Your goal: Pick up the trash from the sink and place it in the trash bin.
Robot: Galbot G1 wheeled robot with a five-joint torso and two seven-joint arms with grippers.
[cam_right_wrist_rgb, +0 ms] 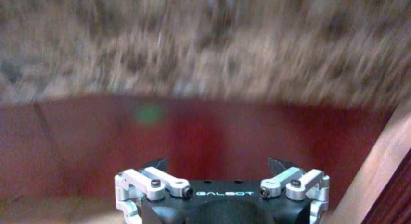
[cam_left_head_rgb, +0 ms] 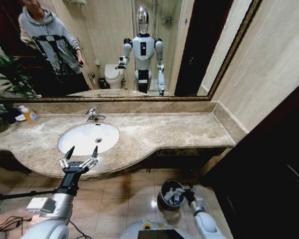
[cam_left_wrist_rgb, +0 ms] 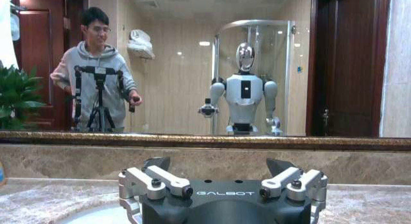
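Head view: the left gripper (cam_left_head_rgb: pixel 83 154) hung over the front rim of the sink (cam_left_head_rgb: pixel 70 147), jaws spread wide apart and holding nothing, its dark fingers (cam_left_head_rgb: pixel 70 151) pointed toward the back wall. The sink, a white oval basin set in the brown marble countertop (cam_left_head_rgb: pixel 169 130), looked bare inside, drain visible near the middle, chrome faucet (cam_left_head_rgb: pixel 93 115) at the rear edge. A bottle with a yellow-orange label (cam_left_head_rgb: pixel 29 115) stood at the far left of the counter beside a potted plant (cam_left_head_rgb: pixel 4 84). The trash bin (cam_left_head_rgb: pixel 164 197), round and black with a shiny rim, stood on the tiled floor below the counter front, well to the right of the sink. The trash (cam_left_head_rgb: pixel 173 194) lay inside it as a small heap of white pieces; individual items could not be told apart. The right gripper (cam_left_head_rgb: pixel 191 195) was low, just at the bin's right rim; from the head view its jaws could not be read. In the right wrist view the right gripper (cam_right_wrist_rgb: pixel 218 162) showed both fingertips set apart with nothing between them, facing a blurred red-brown cabinet front under the marble edge. In the left wrist view the left gripper (cam_left_wrist_rgb: pixel 218 164) also stood open, facing the mirror (cam_left_wrist_rgb: pixel 205 65) above the backsplash.
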